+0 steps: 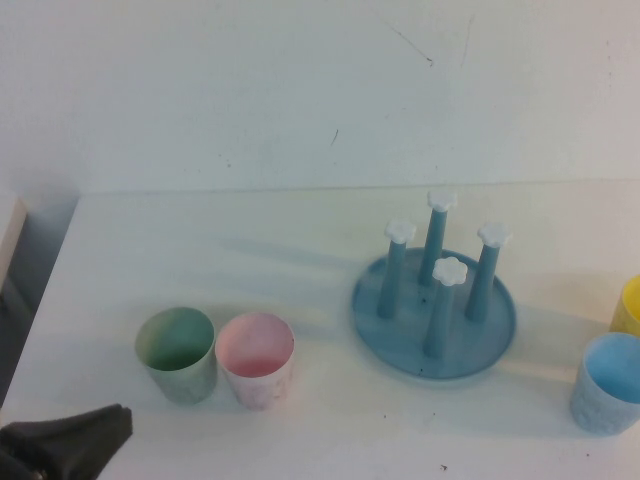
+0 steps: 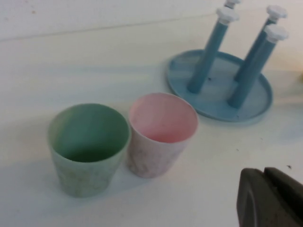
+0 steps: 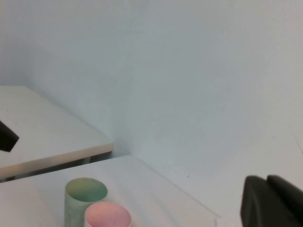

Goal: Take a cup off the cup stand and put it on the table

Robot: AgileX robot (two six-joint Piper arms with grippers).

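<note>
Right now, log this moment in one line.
stand: no cups | blue cup: on table | left claw: near edge | right claw: raised

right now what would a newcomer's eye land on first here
The blue cup stand right of centre, all four pegs bare. A green cup and pink cup stand upright together to its left; the light blue cup sits at the table's right edge. The left hand is moving near-left; the right hand shows only in its wrist view.

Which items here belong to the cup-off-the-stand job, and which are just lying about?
Job items:
- cup stand, all four pegs bare
- light blue cup, upright on the table, right of the stand
- left gripper, raised well above the table at the near left edge
- right gripper, seen only in its wrist view

Lying about:
- green cup
- pink cup
- yellow cup
</note>
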